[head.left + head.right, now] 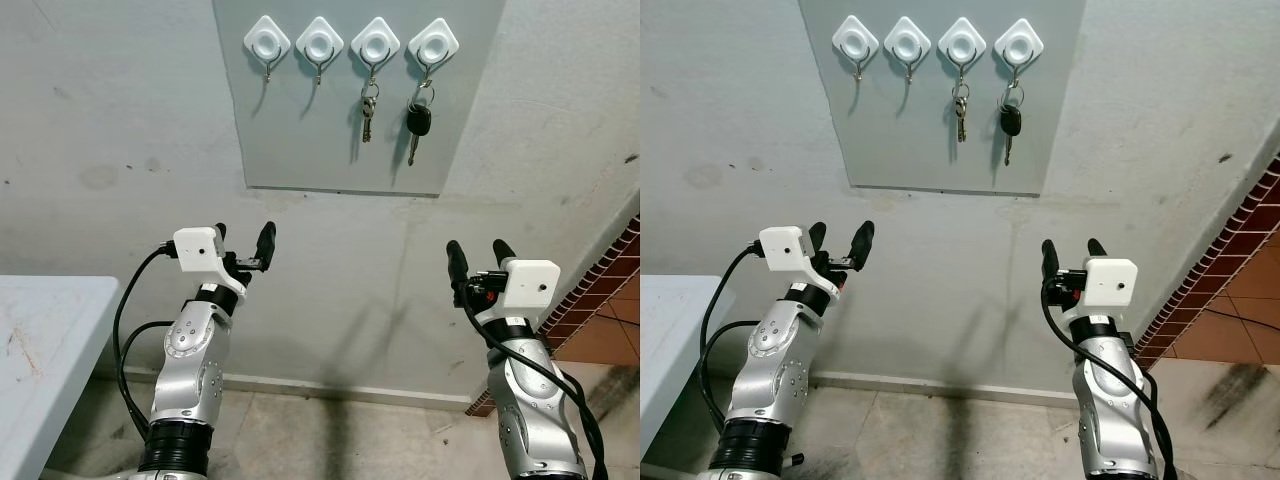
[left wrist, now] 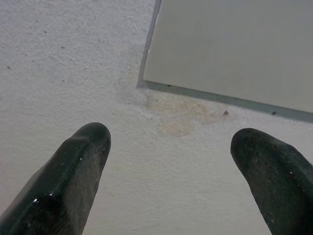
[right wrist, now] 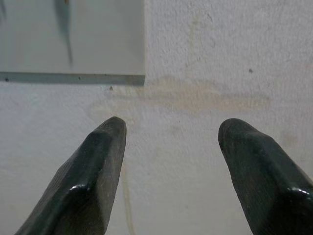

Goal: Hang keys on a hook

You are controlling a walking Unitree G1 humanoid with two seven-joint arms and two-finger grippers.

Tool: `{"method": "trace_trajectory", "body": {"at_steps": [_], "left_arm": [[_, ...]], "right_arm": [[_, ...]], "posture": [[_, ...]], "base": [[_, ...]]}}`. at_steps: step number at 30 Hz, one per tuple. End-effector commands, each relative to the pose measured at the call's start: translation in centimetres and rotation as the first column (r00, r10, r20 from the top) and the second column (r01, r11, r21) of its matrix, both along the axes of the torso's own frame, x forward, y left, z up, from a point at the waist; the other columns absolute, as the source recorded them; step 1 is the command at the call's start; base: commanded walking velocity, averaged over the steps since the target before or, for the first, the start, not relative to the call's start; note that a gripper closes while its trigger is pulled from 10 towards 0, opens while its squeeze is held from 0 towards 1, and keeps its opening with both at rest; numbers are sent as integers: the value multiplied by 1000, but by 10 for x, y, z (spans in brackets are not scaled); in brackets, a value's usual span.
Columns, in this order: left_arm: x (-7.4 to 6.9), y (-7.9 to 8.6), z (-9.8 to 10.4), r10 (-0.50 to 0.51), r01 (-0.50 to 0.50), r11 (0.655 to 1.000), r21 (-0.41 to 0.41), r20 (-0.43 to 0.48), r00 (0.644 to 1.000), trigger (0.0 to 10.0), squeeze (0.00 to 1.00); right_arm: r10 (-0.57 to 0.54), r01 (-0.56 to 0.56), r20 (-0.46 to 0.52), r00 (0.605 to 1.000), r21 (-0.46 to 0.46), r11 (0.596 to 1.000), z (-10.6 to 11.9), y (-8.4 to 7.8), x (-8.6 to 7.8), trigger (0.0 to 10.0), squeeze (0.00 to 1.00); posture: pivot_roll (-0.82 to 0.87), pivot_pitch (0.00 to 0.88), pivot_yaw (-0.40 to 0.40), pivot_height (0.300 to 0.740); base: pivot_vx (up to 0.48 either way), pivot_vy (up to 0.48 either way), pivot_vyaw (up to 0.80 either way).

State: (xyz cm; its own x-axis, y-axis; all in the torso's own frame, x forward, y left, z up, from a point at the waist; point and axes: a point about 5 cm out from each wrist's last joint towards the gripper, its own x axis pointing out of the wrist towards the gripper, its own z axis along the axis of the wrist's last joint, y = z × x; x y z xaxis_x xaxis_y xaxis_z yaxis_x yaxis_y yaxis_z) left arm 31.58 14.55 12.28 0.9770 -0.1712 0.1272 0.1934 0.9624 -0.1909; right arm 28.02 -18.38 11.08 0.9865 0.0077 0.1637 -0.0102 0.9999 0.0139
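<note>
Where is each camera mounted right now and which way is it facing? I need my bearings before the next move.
Left eye view: on the head, facing the wall; grey panel, four white hooks, two key sets, left gripper, right gripper, both arms.
Right eye view: same head, same scene, offset sideways.
Left wrist view: looks along its open fingers at the wall and panel corner.
Right wrist view: along its open fingers at the wall and the panel's other lower corner.
Shared: panel, plaster wall.
</note>
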Motion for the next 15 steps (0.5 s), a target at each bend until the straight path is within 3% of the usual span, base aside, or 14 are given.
{"method": "trace_trajectory", "body": {"at_steps": [1, 8, 15], "left_arm": [[0, 1, -9, 9, -8, 999, 41, -26, 1000, 10000, 0], [0, -4, -23, -5, 13, 993, 120, -74, 997, 10000, 0], [0, -8, -27, -6, 15, 993, 119, -77, 997, 10000, 0]], "right_arm": [[-29, 28, -37, 999, -13, 1000, -8, -6, 0, 10000, 0], [-38, 35, -73, 997, -50, 998, -19, -10, 0, 10000, 0], [-46, 41, -83, 995, -61, 997, -23, -11, 1, 10000, 0]], "posture": [[-55, 0, 25, 740], [-62, 0, 29, 740], [-65, 0, 32, 740]], "base": [[0, 0, 0], [0, 0, 0], [0, 0, 0]]}}
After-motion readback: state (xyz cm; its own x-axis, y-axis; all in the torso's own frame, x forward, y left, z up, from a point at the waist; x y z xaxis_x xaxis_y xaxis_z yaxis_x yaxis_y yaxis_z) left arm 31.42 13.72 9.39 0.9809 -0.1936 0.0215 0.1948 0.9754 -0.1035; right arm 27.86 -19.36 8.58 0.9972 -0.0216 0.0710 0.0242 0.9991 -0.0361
